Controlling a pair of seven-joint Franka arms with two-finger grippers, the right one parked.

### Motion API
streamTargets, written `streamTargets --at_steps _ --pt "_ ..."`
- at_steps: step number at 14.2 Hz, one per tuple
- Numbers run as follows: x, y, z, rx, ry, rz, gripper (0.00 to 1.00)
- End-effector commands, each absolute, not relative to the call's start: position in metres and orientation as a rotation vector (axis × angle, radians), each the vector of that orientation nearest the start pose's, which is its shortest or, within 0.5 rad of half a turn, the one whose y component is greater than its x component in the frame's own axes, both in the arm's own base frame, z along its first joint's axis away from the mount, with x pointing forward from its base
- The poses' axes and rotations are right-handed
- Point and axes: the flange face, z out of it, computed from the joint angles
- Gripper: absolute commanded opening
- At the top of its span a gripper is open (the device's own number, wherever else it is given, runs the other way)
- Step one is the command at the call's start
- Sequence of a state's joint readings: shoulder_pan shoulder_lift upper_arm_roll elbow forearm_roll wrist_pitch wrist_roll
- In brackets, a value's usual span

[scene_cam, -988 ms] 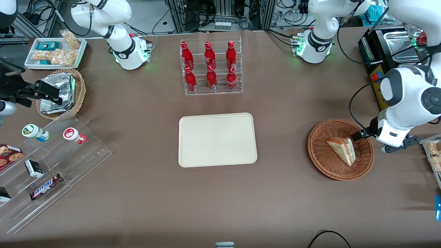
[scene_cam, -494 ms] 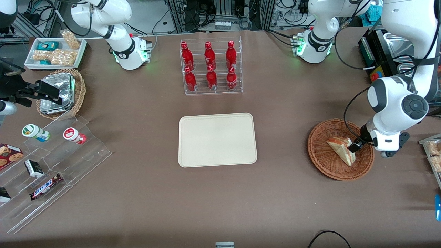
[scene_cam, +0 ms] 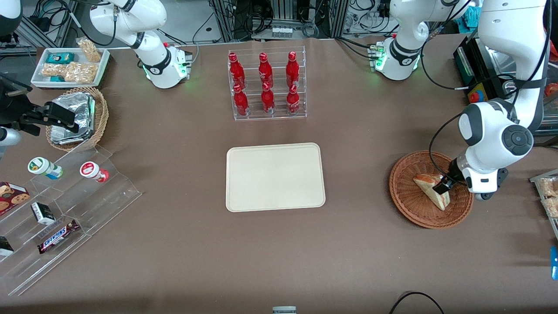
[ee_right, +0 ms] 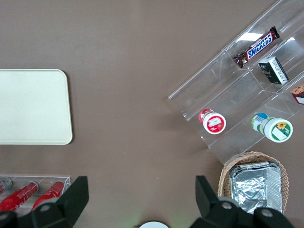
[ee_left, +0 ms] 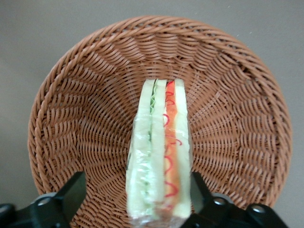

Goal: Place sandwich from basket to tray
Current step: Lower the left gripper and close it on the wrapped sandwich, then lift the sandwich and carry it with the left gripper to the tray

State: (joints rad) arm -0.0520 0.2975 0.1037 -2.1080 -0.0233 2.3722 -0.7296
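One sandwich (scene_cam: 432,190) lies on edge in the basket (scene_cam: 412,209), which sits near the working arm's end of the bench (scene_cam: 174,244), roughly level with the tray (scene_cam: 275,177) at the bench's middle. The tray is bare — nothing has been delivered to it.

The step in hand looks like the approach to the grasp. In the front view the claw (scene_cam: 440,187) is still above the basket, over the sandwich's wider end. The wrist view shows the claw (ee_left: 135,202) standing apart, one finger (ee_left: 71,192) clear of the wedge on the lettuce side, the other finger (ee_left: 202,190) appearing close to the bread on the red-filling side, with the sandwich (ee_left: 159,152) between them. It is over the wedge but is not clamped on it; the first finger shows a gap to the bread.

Next, by my reading, the claw should go down and come together across the bread faces — gently, since the wrapped wedge looks soft and could squash or slip. Then a lift high enough to clear the basket's (ee_left: 228,71) woven rim, a carry over open bench toward the tray's near short edge, and a low release so the sandwich settles within the tray's rim.
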Motion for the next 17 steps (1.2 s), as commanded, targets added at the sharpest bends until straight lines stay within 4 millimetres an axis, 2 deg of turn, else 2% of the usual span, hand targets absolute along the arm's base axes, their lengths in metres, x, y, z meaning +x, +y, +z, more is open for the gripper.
streamTargets --at_steps 1,2,3,5,6,7,10,12,13,15,17 --pt "0.575 0.025 0.262 -2.863 -1.240 0.048 0.31" --pt "0.575 0.023 0.260 -2.863 -1.237 0.055 0.14" --pt "0.576 0.022 0.261 -2.864 -1.235 0.055 0.08" --pt "0.583 0.010 0.272 -2.881 -1.214 0.056 0.06" --pt "0.587 0.001 0.284 -2.891 -1.172 0.101 0.05" --pt "0.593 -0.011 0.301 -2.896 -1.094 0.165 0.05" --pt "0.599 -0.053 0.347 -2.989 -0.700 0.298 0.01" --pt "0.599 -0.102 0.358 -3.074 -0.319 0.284 0.01" --pt "0.593 -0.142 0.358 -3.088 -0.144 0.283 0.02" --pt "0.575 -0.205 0.353 -3.087 0.006 0.287 0.01" --pt "0.559 -0.268 0.343 -3.085 0.001 0.244 0.00"
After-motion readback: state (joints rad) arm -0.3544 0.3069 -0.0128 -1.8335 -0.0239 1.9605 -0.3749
